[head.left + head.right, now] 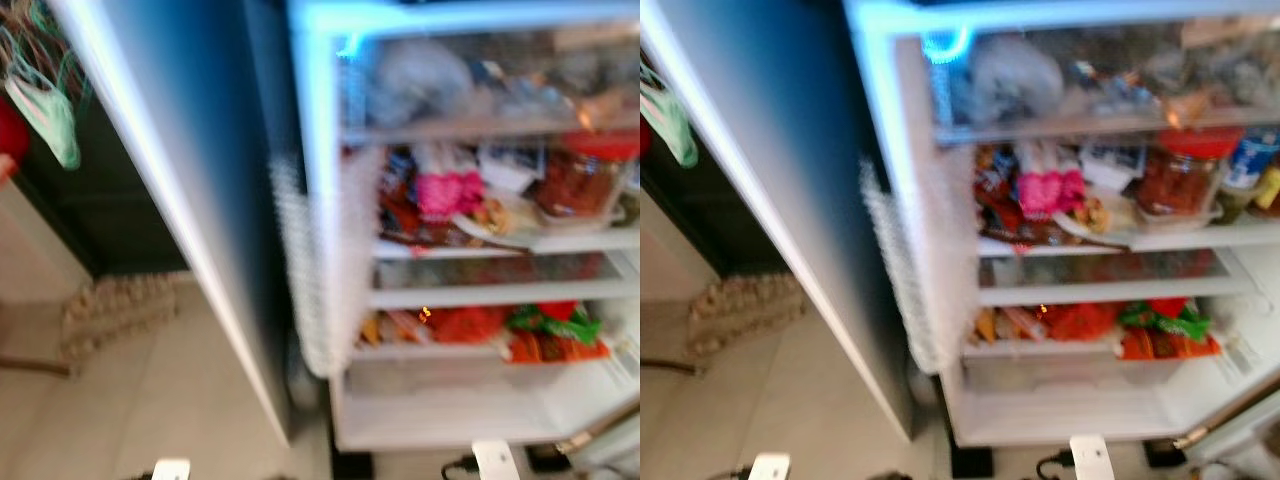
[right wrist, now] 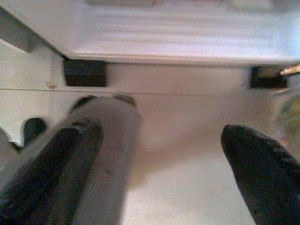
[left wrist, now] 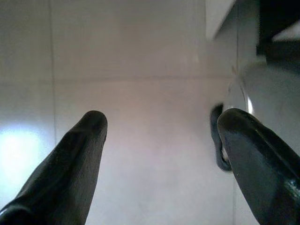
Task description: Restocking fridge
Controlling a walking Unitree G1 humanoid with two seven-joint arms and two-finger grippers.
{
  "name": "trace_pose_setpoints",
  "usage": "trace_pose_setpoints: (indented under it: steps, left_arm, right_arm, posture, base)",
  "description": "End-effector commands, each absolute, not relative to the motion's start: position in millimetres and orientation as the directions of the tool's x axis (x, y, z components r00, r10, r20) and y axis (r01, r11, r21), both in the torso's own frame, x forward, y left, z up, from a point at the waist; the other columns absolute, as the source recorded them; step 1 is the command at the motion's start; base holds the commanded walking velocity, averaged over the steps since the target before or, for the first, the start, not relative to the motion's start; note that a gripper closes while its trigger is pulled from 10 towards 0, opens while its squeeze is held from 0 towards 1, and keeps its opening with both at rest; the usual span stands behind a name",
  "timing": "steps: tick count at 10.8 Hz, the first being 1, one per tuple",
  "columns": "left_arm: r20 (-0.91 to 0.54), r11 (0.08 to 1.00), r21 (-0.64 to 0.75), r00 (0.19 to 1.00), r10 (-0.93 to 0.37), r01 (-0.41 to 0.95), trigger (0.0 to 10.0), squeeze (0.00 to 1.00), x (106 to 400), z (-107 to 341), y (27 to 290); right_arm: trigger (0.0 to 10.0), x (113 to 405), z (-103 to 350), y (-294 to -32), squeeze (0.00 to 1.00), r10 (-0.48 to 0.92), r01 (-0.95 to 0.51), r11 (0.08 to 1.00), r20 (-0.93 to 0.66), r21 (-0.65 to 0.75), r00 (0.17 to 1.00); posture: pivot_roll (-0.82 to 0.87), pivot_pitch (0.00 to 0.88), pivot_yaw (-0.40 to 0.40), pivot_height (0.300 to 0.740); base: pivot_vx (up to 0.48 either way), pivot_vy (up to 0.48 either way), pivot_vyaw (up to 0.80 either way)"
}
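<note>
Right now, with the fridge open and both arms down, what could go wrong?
1. The head views are blurred, so shelf positions in the open white fridge are unreliable.
2. The middle shelf is packed around the red-lidded clear jar and pink packet; adding stock could topple something.
3. The short, curved black object lies on the floor by the open left gripper, possibly a snag.

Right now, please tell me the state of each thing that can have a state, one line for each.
Fridge: open, interior lit.
Fridge door: swung wide to the robot's right.
Shelves: stocked with food; the bottom compartment looks bare.
Red-lidded container: lid on, upright on a shelf.
Left gripper: open, holds nothing, above the floor.
Right gripper: open, low in front of the fridge base.
</note>
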State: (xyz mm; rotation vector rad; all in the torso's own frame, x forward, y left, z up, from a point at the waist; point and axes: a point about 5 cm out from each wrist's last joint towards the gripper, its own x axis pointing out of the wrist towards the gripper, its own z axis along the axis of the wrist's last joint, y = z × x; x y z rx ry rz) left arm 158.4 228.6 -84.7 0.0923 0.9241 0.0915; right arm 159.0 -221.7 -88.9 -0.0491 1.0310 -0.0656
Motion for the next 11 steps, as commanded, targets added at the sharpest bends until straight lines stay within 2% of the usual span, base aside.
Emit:
trace_pose_setpoints:
  steps: [1,4,6,9,11]
  left_arm:
    - [-0.807,0.993,0.104,0.580,0.114,-0.050,10.0,0.00,151.8,-88.5,225.1]
    - [-0.812,0.994,0.098,0.575,0.106,-0.046,10.0,0.00,149.1,-90.4,221.3]
    - [-0.805,0.994,0.092,0.583,0.113,-0.067,10.0,0.00,149.4,-90.3,219.8]
    - [-0.807,0.996,0.088,0.584,0.087,-0.027,10.0,0.00,154.5,-89.2,216.9]
    - [-0.804,0.996,0.091,0.589,0.086,-0.023,10.0,0.00,155.8,-88.3,218.1]
  right_arm:
    - [10.0,145.8,-93.4,-226.4,0.00,-0.091,0.071,0.995,-0.877,-0.065,0.473]
    - [10.0,145.9,-91.9,-231.8,0.00,-0.106,0.142,0.989,-0.866,-0.041,0.488]
    - [10.0,143.2,-92.7,-232.7,0.00,-0.103,0.143,0.989,-0.869,-0.038,0.483]
    - [10.0,140.0,-94.6,-229.0,0.00,-0.104,0.175,0.984,-0.869,-0.020,0.484]
    - [10.0,139.6,-95.1,-227.7,0.00,-0.102,0.175,0.984,-0.871,-0.018,0.481]
  posture:
    - [-0.03,0.058,0.073,0.660]
    - [-0.02,0.061,0.055,0.660]
    - [-0.01,0.054,0.049,0.690]
    - [-0.02,0.036,0.066,0.740]
    - [-0.02,0.025,0.074,0.740]
  base:
    - [0.000,0.326,0.00]
    - [0.000,0.000,0.00]
    - [0.000,0.000,0.00]
    - [0.000,0.000,0.00]
    - [0.000,0.000,0.00]
